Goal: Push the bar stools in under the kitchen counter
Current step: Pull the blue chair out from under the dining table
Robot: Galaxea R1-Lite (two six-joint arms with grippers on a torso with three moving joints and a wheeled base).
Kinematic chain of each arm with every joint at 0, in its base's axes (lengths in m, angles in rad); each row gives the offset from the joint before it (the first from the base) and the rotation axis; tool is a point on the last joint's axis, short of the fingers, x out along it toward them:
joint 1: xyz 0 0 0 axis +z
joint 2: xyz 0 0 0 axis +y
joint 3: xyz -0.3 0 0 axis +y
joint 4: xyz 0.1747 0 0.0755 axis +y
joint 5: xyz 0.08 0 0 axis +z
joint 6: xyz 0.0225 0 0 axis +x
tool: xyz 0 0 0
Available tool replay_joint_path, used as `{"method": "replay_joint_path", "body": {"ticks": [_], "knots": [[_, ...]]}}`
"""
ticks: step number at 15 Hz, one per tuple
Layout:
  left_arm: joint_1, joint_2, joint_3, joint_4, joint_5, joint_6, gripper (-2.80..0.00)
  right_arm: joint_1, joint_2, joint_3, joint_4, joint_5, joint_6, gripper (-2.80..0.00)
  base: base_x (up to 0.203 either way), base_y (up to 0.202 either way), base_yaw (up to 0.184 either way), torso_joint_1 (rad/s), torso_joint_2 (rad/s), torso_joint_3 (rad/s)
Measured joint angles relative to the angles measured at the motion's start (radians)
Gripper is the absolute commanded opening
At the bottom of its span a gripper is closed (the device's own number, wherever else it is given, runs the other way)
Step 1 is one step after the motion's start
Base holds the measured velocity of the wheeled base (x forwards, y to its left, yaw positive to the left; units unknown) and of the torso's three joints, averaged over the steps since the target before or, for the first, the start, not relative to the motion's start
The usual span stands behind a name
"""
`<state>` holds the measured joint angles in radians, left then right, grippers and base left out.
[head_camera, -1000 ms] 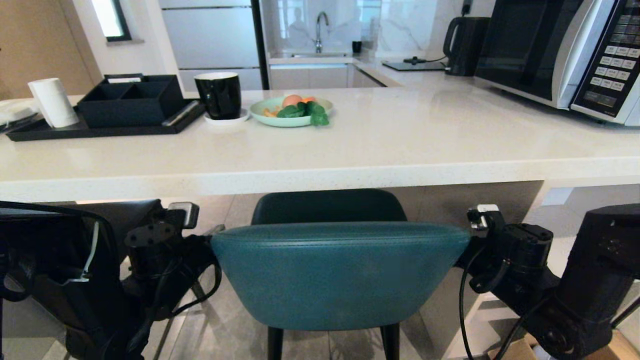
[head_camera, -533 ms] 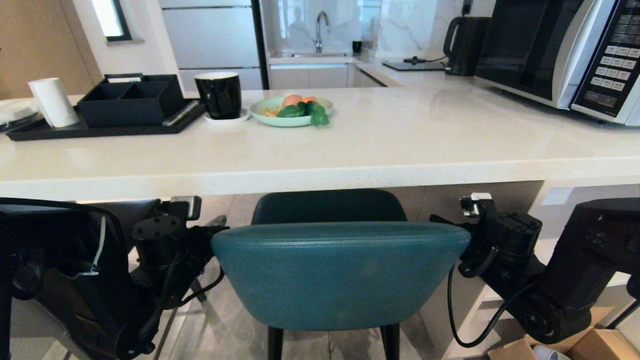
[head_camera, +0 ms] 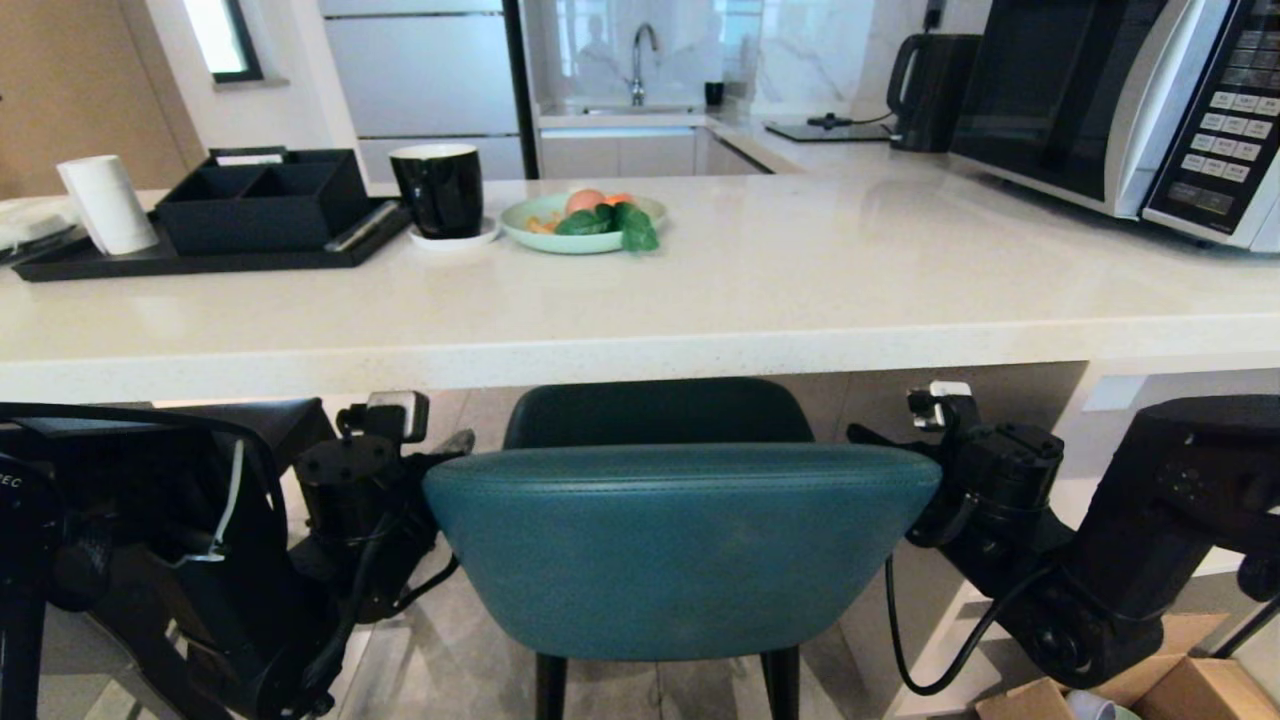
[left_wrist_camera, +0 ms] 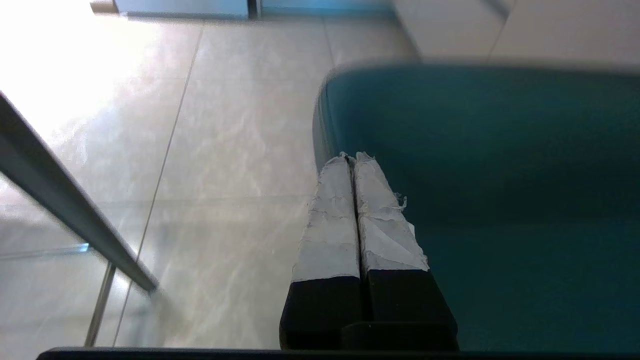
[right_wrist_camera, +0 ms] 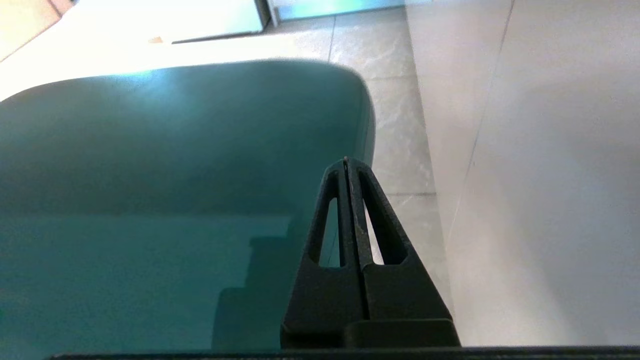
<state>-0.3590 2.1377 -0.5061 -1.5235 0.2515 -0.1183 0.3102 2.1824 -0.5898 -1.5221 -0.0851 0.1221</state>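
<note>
One teal bar stool (head_camera: 680, 550) stands right in front of me, its curved back just short of the kitchen counter (head_camera: 700, 290) edge and its dark seat (head_camera: 655, 410) under the slab. My left gripper (head_camera: 455, 443) is shut and empty at the left end of the backrest. In the left wrist view its taped fingertips (left_wrist_camera: 352, 157) lie against the edge of the teal stool (left_wrist_camera: 500, 175). At the right end, my right gripper (head_camera: 860, 437) is shut and empty, with its black tips (right_wrist_camera: 346, 161) beside the rim of the teal stool (right_wrist_camera: 150, 165).
On the counter are a black tray (head_camera: 200, 255) with an organiser, a white roll (head_camera: 108, 203), a black mug (head_camera: 438, 190), a green plate of food (head_camera: 583, 222), a microwave (head_camera: 1130, 100) and a kettle (head_camera: 925, 90). A white panel (right_wrist_camera: 540, 200) flanks the stool's right. Cardboard boxes (head_camera: 1190, 690) sit on the floor.
Both arms have swung inward, so each shut gripper has come up to its end of the teal backrest. The stool itself has not visibly moved.
</note>
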Motion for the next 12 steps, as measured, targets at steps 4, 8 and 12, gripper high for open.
{"method": "replay_joint_path", "body": {"ticks": [4,8,12], "knots": [[-0.005,-0.001,0.058,-0.006,0.017,0.000,-2.80,0.002,-0.006,0.038,0.000,-0.003,-0.001,-2.80,0.000,0.000,0.000,0.000,0.00,0.000],[-0.005,0.001,0.072,-0.003,0.041,0.001,-2.80,0.005,-0.007,0.046,0.000,-0.019,-0.001,-2.80,0.000,0.000,0.000,0.000,0.00,0.000],[-0.026,0.009,0.071,-0.002,0.053,0.000,-2.80,0.008,-0.009,0.044,0.001,-0.019,-0.003,-2.80,0.000,0.000,0.000,0.000,0.00,0.000]]}}
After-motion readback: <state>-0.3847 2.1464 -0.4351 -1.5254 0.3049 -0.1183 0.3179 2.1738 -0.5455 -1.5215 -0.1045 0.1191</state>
